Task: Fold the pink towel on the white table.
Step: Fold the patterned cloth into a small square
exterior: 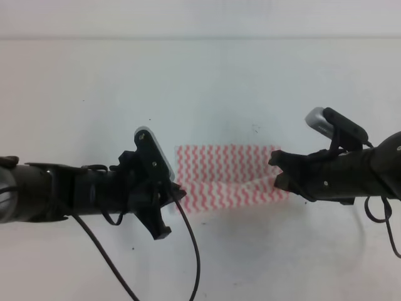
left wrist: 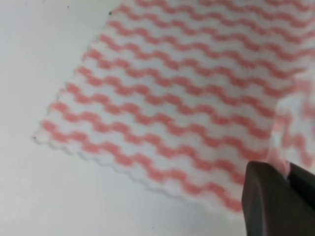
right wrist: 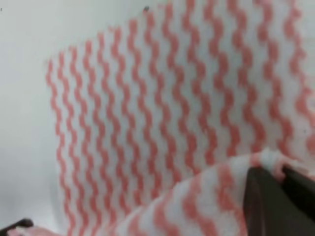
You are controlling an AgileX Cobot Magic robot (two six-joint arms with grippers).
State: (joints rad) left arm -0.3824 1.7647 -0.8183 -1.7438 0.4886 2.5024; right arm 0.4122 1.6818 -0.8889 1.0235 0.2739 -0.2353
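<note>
My left gripper [exterior: 177, 194] and right gripper [exterior: 280, 170] each pinch a near corner of the thin pink-and-white zigzag towel [exterior: 222, 172] — lifted slightly off the plain white table [exterior: 207, 81], mid-table.

Quick count of what's here: one pink towel [exterior: 229, 175], the only patterned cloth around. One white bench [exterior: 207, 81] under everything. Two robot arms, one from each side, so two claws total: left claw [exterior: 177, 194] and right claw [exterior: 277, 170]. Two wrist cameras, one perched on each arm. One loose black cable [exterior: 191, 251] dangling off the left arm, one more looped on the right [exterior: 383, 219].
</note>
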